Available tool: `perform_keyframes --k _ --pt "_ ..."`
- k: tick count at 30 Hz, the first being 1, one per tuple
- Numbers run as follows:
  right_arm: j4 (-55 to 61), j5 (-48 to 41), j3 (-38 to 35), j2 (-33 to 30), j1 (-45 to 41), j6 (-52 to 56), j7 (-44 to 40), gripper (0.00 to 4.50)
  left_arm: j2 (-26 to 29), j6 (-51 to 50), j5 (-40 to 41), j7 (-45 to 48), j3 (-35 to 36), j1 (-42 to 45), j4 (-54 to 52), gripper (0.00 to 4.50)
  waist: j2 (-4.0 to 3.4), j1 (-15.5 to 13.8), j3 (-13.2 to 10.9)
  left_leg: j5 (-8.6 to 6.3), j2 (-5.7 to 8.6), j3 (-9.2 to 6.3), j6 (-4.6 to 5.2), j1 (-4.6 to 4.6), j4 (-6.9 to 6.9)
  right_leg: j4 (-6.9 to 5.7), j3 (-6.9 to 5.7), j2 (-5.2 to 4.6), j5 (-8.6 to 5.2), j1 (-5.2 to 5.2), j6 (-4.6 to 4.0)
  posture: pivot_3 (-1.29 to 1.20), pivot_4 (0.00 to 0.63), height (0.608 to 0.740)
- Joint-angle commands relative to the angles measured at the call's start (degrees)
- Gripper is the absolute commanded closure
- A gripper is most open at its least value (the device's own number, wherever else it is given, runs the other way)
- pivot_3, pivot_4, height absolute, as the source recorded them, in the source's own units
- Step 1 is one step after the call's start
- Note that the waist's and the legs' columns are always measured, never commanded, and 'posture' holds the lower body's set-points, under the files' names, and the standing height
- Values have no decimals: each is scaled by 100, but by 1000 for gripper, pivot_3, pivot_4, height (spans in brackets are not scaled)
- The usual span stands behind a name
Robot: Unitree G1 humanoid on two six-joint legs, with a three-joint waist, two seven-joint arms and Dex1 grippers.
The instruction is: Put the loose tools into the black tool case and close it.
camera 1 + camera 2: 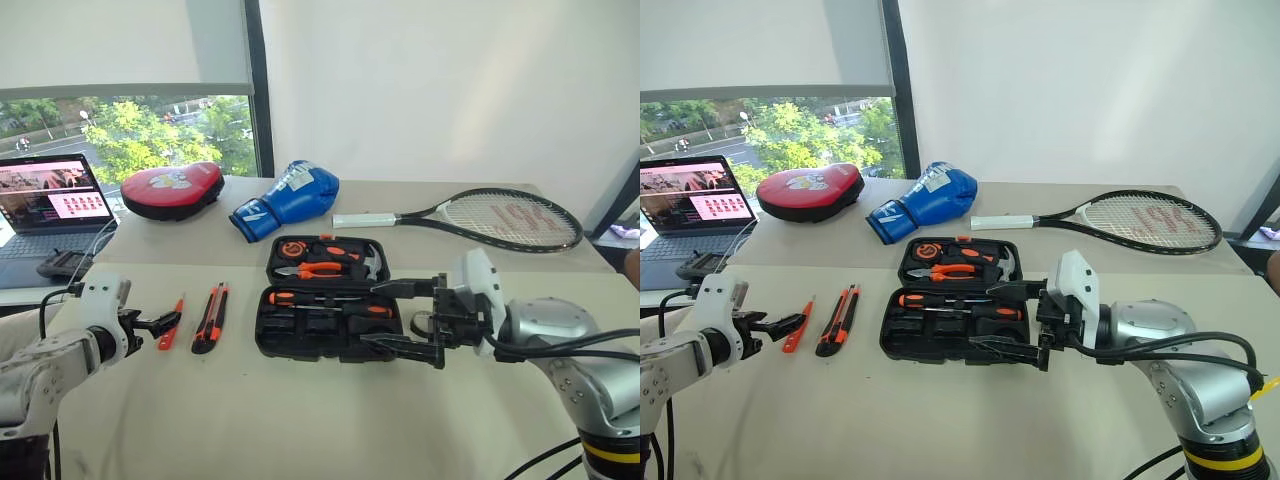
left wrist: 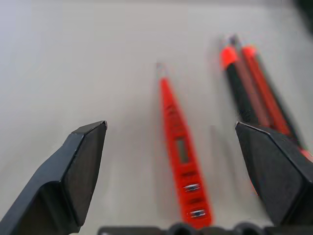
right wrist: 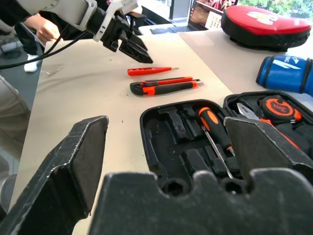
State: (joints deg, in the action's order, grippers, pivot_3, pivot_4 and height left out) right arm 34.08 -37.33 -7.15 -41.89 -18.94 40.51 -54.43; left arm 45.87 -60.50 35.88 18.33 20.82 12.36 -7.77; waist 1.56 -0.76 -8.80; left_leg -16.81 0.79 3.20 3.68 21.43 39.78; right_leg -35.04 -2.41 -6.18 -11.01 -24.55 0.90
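From the head, the black moulded-plastic tool case [image 1: 330,310] lies open at table centre; the right gripper [image 1: 408,318] hovers over it, jaws apart and empty. In the left wrist view, the small all-orange plastic screwdriver [image 2: 182,156] lies between the left gripper [image 2: 178,171]'s spread jaws: probably light, stiff, slippery, best pinched mid-handle. The right wrist view shows the orange-and-black utility knife [image 3: 164,86] beside it.

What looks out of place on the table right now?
Two tools lie loose on the table left of the open black tool case: a small all-orange screwdriver and an orange-and-black utility knife. The left end effector, open, hovers at the screwdriver. Nothing looks spilled or damaged.
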Motion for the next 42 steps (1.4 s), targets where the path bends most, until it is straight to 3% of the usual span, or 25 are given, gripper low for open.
perform_keyframes --k 1,5,11,12,13,16,22,25,27,30,33,37,42 --pt "223 -85 -250 -115 137 -95 165 24 95 -397 -284 -210 -291 366 93 0 2 -9 -1 2 1 -1 -3 5 0 0 0 -2 0 -4 0 0 150 740" --pt "385 -67 -254 -130 333 -159 325 24 112 -1045 -538 -479 -566 679 61 0 11 -4 -3 23 5 -3 -39 42 3 -2 8 -8 1 -35 2 0 150 740" --pt "546 -51 -285 -172 537 -184 520 24 -813 -1864 -439 -930 -51 781 -270 0 10 -9 -3 28 13 -2 -43 63 1 -8 10 -22 1 -58 3 0 150 740" --pt "559 -51 -283 -188 555 -188 535 0 -900 -1971 -468 -974 14 778 -353 518 10 -17 -3 28 15 -6 -42 65 4 -7 11 -26 2 -53 4 0 150 740" --pt "567 -50 -281 -203 567 -191 544 0 -995 -2100 -497 -1034 90 773 -458 653 10 -27 -3 28 16 -6 -42 63 4 -7 11 -27 2 -51 4 0 150 740" --pt "580 -65 -279 -235 606 -204 570 0 -1214 -2354 -581 -1170 221 712 -803 1799 10 -27 -3 27 23 -5 -39 62 5 -7 12 -29 4 -49 8 0 150 740" --pt "618 -79 -286 -249 698 -210 619 0 -1135 -2136 -719 -974 296 682 -772 3976 10 -27 -3 30 24 -5 -37 61 6 -8 11 -27 5 -49 9 0 150 740" --pt "765 -154 -371 -187 827 -175 773 0 -792 -1344 -352 52 258 779 -743 4061 15 -43 -5 30 24 -6 -37 64 6 -8 10 -27 5 -51 8 0 150 740" --pt "904 -185 -446 -201 978 -234 777 0 -409 -428 -9 1486 125 795 -793 4061 31 -42 -14 33 23 -6 -42 74 8 -8 9 -24 4 -59 7 0 150 740" --pt "1081 -397 -654 -192 1210 -220 762 0 475 223 310 3602 -612 1103 -675 4061 33 -31 -16 35 23 -5 -45 80 8 -6 7 -25 3 -67 4 0 150 740" --pt "1327 -498 -969 -273 1609 -260 746 0 1041 2119 -805 5401 -2325 1740 -243 4061 27 -91 -16 36 31 -3 -42 85 10 0 -12 2 1 -64 2 0 150 740" --pt "1681 -751 -1401 -353 2077 -157 886 0 392 3659 -2099 6015 -3845 2896 1004 4061 4 -164 -11 34 46 23 0 69 12 6 -3 -1 1 -41 2 0 150 740" --pt "2019 -1135 -1985 -488 2652 -85 1082 0 -668 4860 -3114 6258 -4685 4075 2770 4061 24 -147 -23 -2 35 23 85 113 85 3 -6 17 16 -48 28 0 150 740"
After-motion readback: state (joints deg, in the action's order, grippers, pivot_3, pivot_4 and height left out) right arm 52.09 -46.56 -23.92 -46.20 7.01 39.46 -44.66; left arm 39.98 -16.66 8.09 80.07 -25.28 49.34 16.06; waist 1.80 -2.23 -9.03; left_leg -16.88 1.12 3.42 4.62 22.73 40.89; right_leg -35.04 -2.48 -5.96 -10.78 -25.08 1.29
